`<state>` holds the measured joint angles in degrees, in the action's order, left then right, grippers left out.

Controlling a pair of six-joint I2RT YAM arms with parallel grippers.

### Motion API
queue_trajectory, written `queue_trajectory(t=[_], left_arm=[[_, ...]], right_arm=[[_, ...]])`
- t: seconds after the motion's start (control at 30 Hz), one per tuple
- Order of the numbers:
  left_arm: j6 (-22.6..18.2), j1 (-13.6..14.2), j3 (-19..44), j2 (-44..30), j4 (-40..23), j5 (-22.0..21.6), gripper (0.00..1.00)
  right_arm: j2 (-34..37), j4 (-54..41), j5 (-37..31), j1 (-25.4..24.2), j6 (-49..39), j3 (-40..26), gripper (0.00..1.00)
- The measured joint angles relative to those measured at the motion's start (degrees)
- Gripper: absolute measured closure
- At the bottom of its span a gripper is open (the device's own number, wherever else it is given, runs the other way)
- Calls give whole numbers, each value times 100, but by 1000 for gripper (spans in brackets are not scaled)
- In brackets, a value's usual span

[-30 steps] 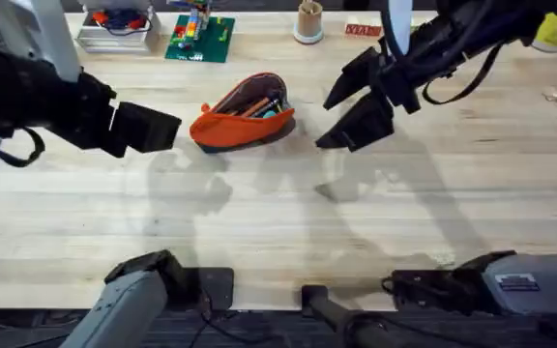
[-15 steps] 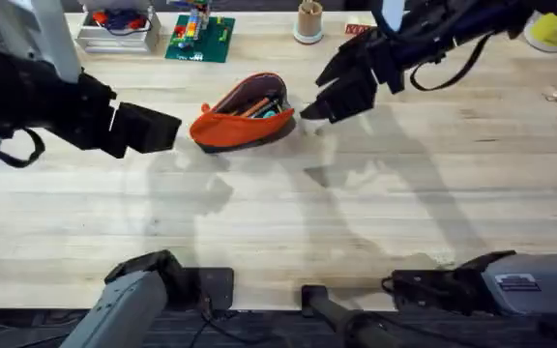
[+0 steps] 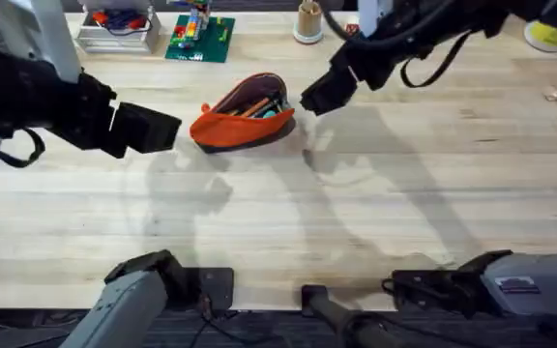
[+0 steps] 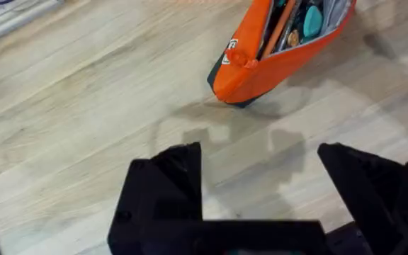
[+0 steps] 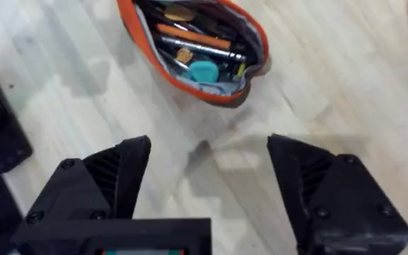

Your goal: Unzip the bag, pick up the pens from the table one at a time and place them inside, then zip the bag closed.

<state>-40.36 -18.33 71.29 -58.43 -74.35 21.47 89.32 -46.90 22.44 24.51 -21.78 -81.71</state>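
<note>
Bag (image 3: pixel 243 116) of orange fabric lies on the light wooden desk (image 3: pixel 375 213) in the overhead view, in the far middle part, with its top zipper open and its mouth turned up. The left hand (image 3: pixel 148 129) hangs just to the left of the bag and does not touch it. The right hand (image 3: pixel 319 95) hangs just to the right of the bag, also apart from it. Behind them stand a green plate with coloured bricks (image 3: pixel 200 37), a small wooden cup (image 3: pixel 308 21) and a red label (image 3: pixel 363 30) whose writing is too small to read.

From the left wrist, the left hand (image 4: pixel 261 184) has its two black fingers spread wide with nothing between them, above the bare desk. The closed end of the bag is near, and a small white mark (image 4: pixel 231 51) on the orange cloth cannot be read.

From the right wrist, the right hand (image 5: pixel 207 184) is also spread wide and holds nothing. This view looks into the bag: an orange pen (image 5: pixel 190 37), a dark pen (image 5: pixel 197 48) and a teal piece (image 5: pixel 204 71) lie on the grey lining.
</note>
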Motion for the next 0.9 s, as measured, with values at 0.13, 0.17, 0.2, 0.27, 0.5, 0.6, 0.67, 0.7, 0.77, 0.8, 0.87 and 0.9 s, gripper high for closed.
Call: queue_trajectory(t=[0.13,0.17,0.2,0.27,0.5,0.6,0.67,0.7,0.77,0.8,0.87,0.9], left_arm=[[0,0,0,0,-2,0,7],[-2,0,0,0,-2,0,7],[-14,0,0,0,-2,2,7],[-83,-2,0,-1,-17,10,7],[-622,-342,0,-317,-290,506,8],[-1011,-618,0,-579,-423,916,8],[-1269,-808,0,-718,-496,1172,8],[-1395,-915,0,-784,-522,1291,8],[-1583,-1098,0,-880,-552,1443,8],[-1665,-1189,0,-920,-567,1504,8],[-1827,-1353,0,-984,-606,1588,8],[-1910,-1425,0,-1005,-633,1627,8]], right_arm=[[0,145,-439,269,61,-212,6],[0,199,-537,328,80,-283,6],[0,260,-635,389,91,-356,6],[0,402,-780,493,103,-478,6],[0,942,-976,777,128,-590,6],[0,1191,-998,879,154,-592,6],[0,1364,-1017,937,195,-592,6],[2,1462,-1027,965,216,-592,6],[33,1612,-1048,1019,257,-619,6],[82,1682,-1054,1048,280,-659,6],[249,1738,-1088,1125,331,-791,6],[348,1737,-1116,1166,343,-866,6]])
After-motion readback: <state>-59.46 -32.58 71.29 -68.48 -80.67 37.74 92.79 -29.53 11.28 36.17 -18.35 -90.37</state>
